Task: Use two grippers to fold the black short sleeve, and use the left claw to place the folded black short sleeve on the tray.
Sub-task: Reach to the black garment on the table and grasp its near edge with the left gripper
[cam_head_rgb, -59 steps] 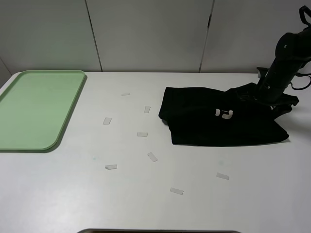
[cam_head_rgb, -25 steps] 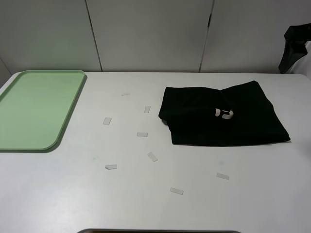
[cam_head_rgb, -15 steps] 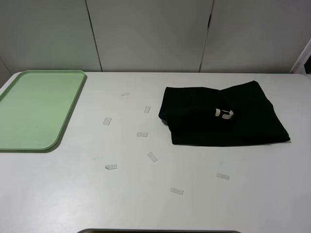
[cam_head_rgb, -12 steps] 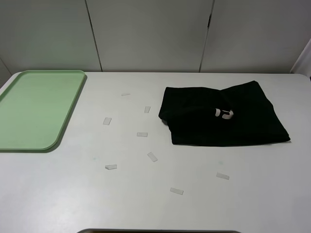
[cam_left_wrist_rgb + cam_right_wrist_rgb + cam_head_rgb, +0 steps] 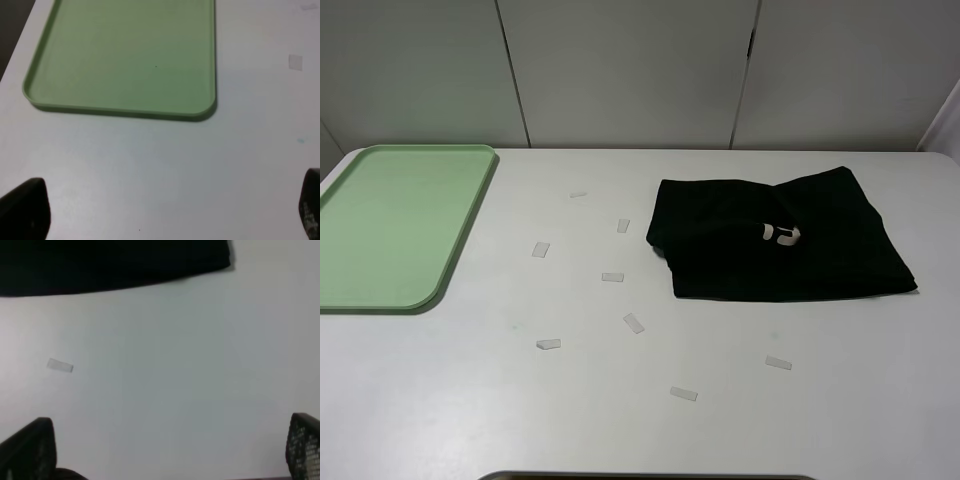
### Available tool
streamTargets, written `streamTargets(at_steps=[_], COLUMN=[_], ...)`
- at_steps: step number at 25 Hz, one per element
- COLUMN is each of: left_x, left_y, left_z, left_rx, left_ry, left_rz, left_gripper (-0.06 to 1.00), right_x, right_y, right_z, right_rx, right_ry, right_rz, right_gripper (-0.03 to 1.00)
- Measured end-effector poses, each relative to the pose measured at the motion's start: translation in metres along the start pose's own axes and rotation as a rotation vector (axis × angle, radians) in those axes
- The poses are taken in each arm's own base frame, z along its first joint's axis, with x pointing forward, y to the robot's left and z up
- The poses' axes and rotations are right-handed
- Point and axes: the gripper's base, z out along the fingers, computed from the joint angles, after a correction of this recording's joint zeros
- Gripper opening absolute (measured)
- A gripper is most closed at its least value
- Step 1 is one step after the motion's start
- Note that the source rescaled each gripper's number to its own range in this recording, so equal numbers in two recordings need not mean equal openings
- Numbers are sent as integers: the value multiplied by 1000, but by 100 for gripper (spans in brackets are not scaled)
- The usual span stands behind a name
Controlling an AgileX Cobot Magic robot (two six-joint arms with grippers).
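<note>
The black short sleeve (image 5: 775,245) lies folded into a rough rectangle on the right half of the white table, a bit of pale lettering showing on top. Its near edge (image 5: 110,265) shows in the right wrist view. The pale-green tray (image 5: 390,225) rests at the far left with nothing in it, and the left wrist view shows it too (image 5: 125,55). Neither arm appears in the high view. My left gripper (image 5: 165,210) hovers open over bare table short of the tray. My right gripper (image 5: 170,450) is open above bare table, apart from the shirt.
Several small pale tape strips (image 5: 612,277) are scattered over the table between tray and shirt; one (image 5: 60,365) lies near the right gripper. A panelled wall stands behind the table's far edge.
The right arm, which stood over the shirt's far right corner, lifted away and left the high view. The shirt stays put.
</note>
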Motion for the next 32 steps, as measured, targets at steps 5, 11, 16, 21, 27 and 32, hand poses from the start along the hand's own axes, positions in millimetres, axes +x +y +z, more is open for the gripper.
streamTargets(at_steps=[5, 11, 16, 21, 27, 32], left_x=[0, 0, 0, 0, 0, 0], left_y=[0, 0, 0, 0, 0, 0], left_z=[0, 0, 0, 0, 0, 0], left_rx=[0, 0, 0, 0, 0, 0], left_ry=[0, 0, 0, 0, 0, 0], left_rz=[0, 0, 0, 0, 0, 0], left_gripper=[100, 100, 100, 100, 100, 100], right_x=[34, 73, 86, 84, 83, 83], right_y=[0, 0, -1, -2, -3, -3], right_z=[-7, -12, -21, -17, -13, -13], right_rx=[-4, -10, -9, 6, 22, 22], right_ry=[-144, -369, -506, -532, -532, -532], right_rz=[-2, -5, -8, -12, -13, -12], right_gripper=[100, 100, 100, 100, 100, 100])
